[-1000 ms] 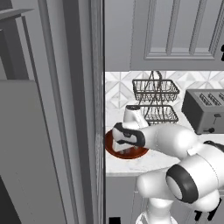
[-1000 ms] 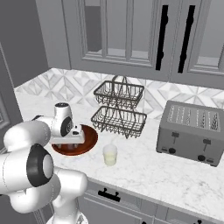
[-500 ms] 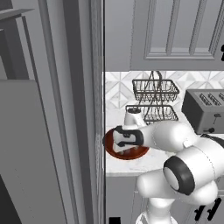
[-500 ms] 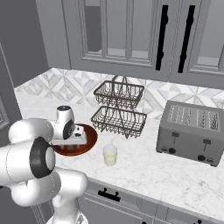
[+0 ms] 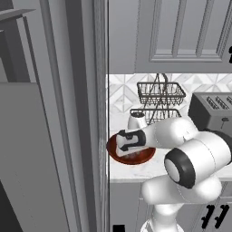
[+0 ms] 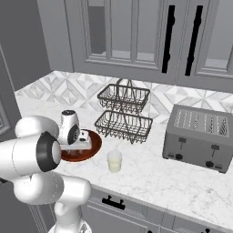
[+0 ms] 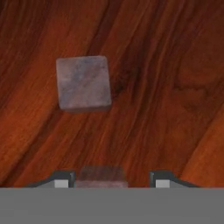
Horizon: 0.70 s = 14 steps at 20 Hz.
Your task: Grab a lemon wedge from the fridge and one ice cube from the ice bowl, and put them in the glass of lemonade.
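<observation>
Left base view: the gripper (image 5: 129,152) is down in the ice bowl (image 5: 113,145) on the table (image 5: 154,168).

Right base view: lemonade glass (image 6: 114,161) stands near.

Hand view: a cube (image 7: 101,177) sits between the jaws, grip unclear; close squarely, lift straight.

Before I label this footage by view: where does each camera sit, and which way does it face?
Left base view: behind the arm's left, past the fridge door to the ice bowl; arm lower right.
Right base view: behind its right, down on bowl, lemonade glass, wire basket, toaster; arm lower left.
Hand view: down into the bowl at an ice cube, gripper below.
All share the bowl.
</observation>
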Available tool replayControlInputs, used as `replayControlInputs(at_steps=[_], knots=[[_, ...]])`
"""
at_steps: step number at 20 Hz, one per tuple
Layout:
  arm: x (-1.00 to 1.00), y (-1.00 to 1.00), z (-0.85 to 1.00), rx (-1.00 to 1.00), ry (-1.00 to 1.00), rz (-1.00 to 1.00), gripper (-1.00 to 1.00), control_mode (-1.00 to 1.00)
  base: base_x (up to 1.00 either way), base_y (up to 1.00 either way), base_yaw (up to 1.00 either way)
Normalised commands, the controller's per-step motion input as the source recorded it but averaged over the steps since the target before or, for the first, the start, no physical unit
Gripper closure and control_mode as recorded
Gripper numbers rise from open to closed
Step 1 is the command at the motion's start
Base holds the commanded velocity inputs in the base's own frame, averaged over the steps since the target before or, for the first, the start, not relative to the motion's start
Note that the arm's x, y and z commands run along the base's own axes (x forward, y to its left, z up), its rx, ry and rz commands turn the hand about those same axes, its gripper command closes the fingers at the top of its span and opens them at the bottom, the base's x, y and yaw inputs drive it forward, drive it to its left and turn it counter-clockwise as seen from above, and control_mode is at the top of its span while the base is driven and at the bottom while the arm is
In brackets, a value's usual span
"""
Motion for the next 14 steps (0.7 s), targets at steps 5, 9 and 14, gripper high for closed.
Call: replayControlInputs(at_steps=[5, 9, 14], knots=[[-0.12, 0.00, -0.08, 0.00, 0.00, -0.04, 1.00, -1.00, 0.00, 0.00, 0.00], [-0.03, -0.01, 0.17, 0.00, -0.02, 0.00, 1.00, -1.00, 0.00, 0.00, 0.00], [-0.35, -0.20, 0.83, 0.00, -0.18, -0.01, 1.00, -1.00, 0.00, 0.00, 0.00]])
